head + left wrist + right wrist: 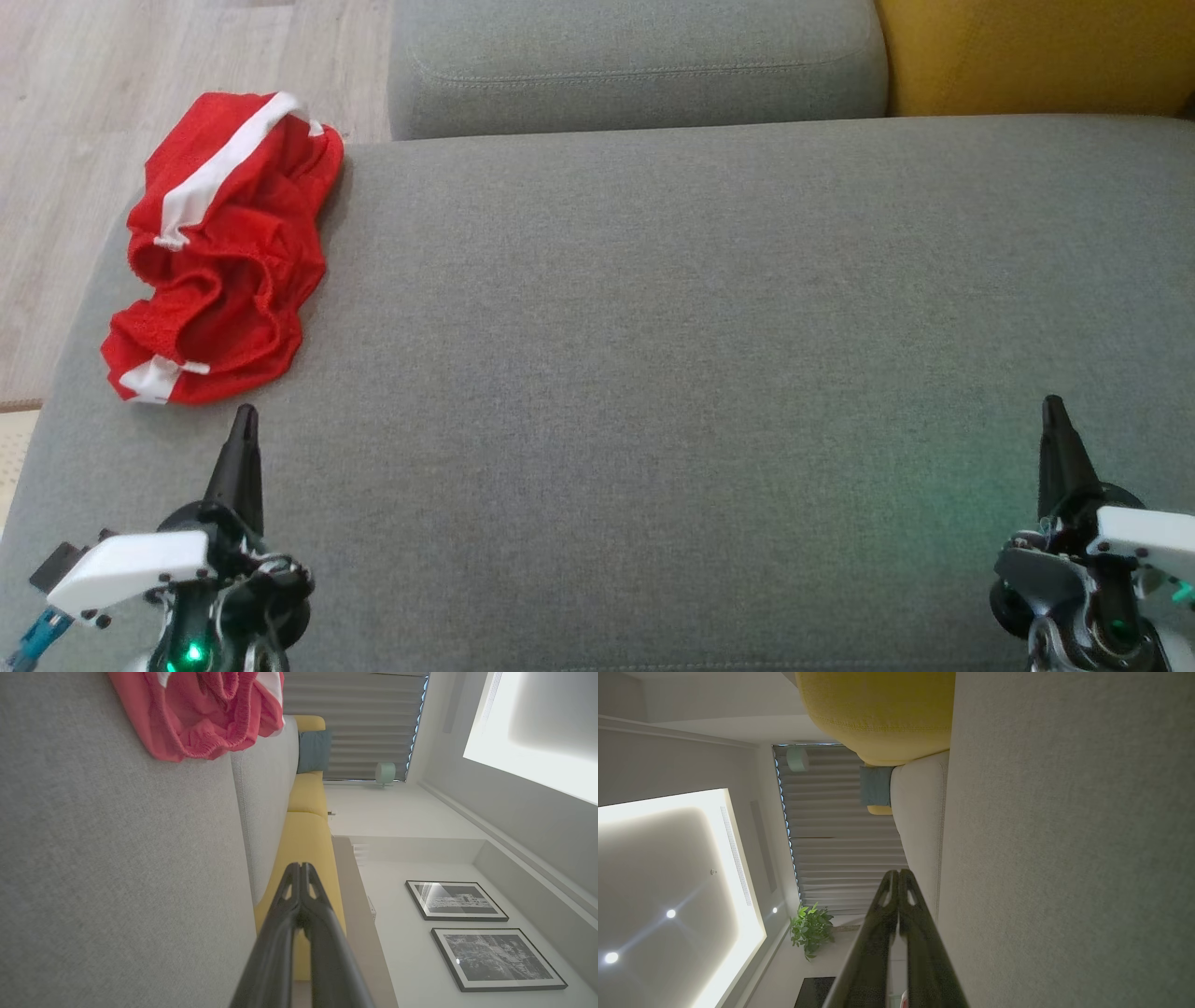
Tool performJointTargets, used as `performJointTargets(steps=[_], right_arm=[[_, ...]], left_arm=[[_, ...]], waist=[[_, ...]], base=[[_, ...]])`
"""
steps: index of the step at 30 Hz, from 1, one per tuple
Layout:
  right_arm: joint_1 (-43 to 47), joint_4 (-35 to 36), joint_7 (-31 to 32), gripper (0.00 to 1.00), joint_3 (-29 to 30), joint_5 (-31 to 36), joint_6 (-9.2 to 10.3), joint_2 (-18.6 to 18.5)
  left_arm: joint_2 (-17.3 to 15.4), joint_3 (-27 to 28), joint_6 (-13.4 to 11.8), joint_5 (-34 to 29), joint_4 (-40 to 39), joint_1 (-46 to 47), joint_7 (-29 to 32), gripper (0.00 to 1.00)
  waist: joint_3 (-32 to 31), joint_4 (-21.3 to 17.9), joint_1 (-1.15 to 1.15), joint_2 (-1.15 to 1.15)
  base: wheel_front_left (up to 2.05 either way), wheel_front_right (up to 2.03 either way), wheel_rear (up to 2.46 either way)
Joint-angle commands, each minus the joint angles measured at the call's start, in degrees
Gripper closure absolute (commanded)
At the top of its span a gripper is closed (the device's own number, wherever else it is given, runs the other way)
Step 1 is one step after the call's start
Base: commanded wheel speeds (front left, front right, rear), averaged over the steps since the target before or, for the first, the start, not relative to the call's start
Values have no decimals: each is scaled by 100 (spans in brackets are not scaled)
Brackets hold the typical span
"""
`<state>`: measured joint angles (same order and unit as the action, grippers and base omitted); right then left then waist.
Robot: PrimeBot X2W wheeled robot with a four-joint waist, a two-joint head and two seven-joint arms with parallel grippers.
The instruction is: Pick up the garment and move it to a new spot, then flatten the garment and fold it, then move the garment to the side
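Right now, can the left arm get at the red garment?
Probably yes: the red garment lies crumpled on the grey sofa seat just ahead of the shut left gripper, nothing between them; jaws must open first.

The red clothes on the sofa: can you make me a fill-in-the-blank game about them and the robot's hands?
The crumpled red garment has ____ stripes.
It lies near the far ____ corner of the grey sofa seat.
The left hand and the right hand are both ____, holding nothing.
The cushion past the seat's far right corner is ____.
Missing words: white, left, shut, yellow.
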<state>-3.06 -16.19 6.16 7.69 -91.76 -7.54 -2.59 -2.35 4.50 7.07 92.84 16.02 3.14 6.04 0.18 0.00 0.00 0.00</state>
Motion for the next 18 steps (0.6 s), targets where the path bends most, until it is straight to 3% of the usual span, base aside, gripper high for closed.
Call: performJointTargets(steps=[1,18], right_arm=[[-312,217,31,100,-119,-43,5,-29],[-312,217,31,100,-119,-43,5,-29]], left_arm=[[-53,200,42,-65,-200,304,43,100],[-53,200,42,-65,-200,304,43,100]], waist=[[0,0,0,0],[0,0,0,0]], base=[[0,0,0],[0,0,0]])
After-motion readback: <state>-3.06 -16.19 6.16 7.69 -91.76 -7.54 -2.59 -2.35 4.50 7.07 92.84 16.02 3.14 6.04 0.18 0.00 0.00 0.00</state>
